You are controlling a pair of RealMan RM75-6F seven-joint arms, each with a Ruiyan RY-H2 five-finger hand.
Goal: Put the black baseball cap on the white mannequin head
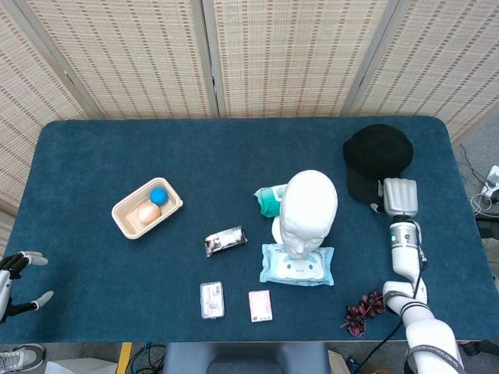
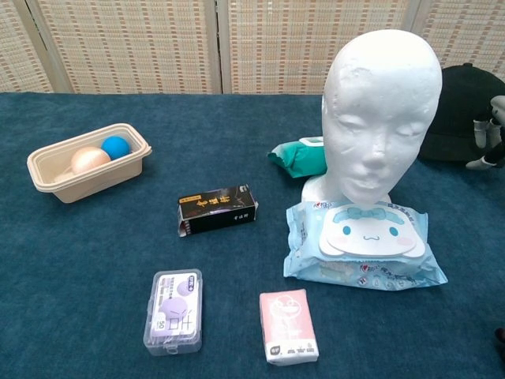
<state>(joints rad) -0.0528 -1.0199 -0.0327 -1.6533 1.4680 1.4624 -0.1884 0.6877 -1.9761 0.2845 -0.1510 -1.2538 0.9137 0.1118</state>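
Note:
The black baseball cap (image 1: 376, 156) lies at the table's far right, its brim toward my right hand (image 1: 398, 196). That hand grips the brim edge, and in the chest view the cap (image 2: 461, 110) looks tipped up off the cloth with fingers (image 2: 491, 134) at its right side. The white mannequin head (image 1: 309, 206) stands upright and bare left of the cap, facing the table's front edge. My left hand (image 1: 12, 276) hangs off the front left corner, fingers apart and holding nothing.
A pack of wipes (image 1: 297, 265) lies in front of the head and a green pouch (image 1: 269, 200) behind it. A beige tray (image 1: 146, 207) with two balls, a black box (image 1: 225, 241), a pill case (image 1: 211, 300), a pink tissue pack (image 1: 260, 305) and a dark red bunch (image 1: 365, 310) are scattered around.

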